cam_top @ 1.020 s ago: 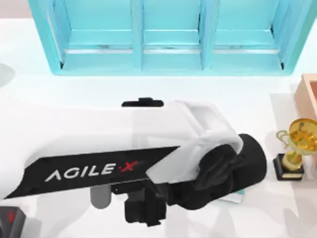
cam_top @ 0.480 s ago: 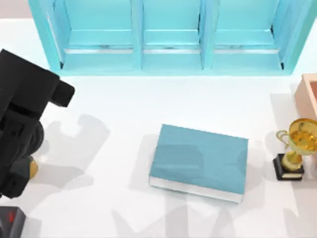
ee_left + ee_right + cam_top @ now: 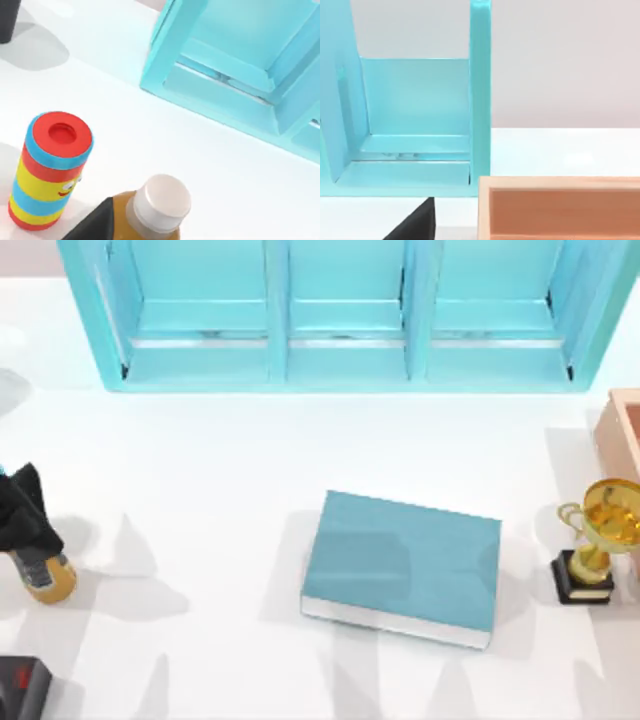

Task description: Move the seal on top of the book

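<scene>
The book (image 3: 400,560), teal-blue with white page edges, lies flat in the middle of the table with nothing on its cover. The seal is out of view. My left arm (image 3: 22,512) shows as a black mass at the table's far left edge, just above an amber bottle (image 3: 48,578). In the left wrist view that bottle's white cap (image 3: 160,200) is close below the camera, and a dark part of my left gripper (image 3: 95,227) sits beside it. A black corner of my right gripper (image 3: 415,222) shows in the right wrist view, near the shelf and a wooden box.
A turquoise shelf unit (image 3: 340,340) spans the back. A gold trophy (image 3: 597,540) stands right of the book, with a tan wooden box (image 3: 625,430) behind it. A striped red, yellow and blue can (image 3: 50,167) stands by the bottle. A dark object (image 3: 18,690) sits at front left.
My left arm, which covered the book a second ago, has swung away to the far left edge. The book now lies uncovered and has not shifted.
</scene>
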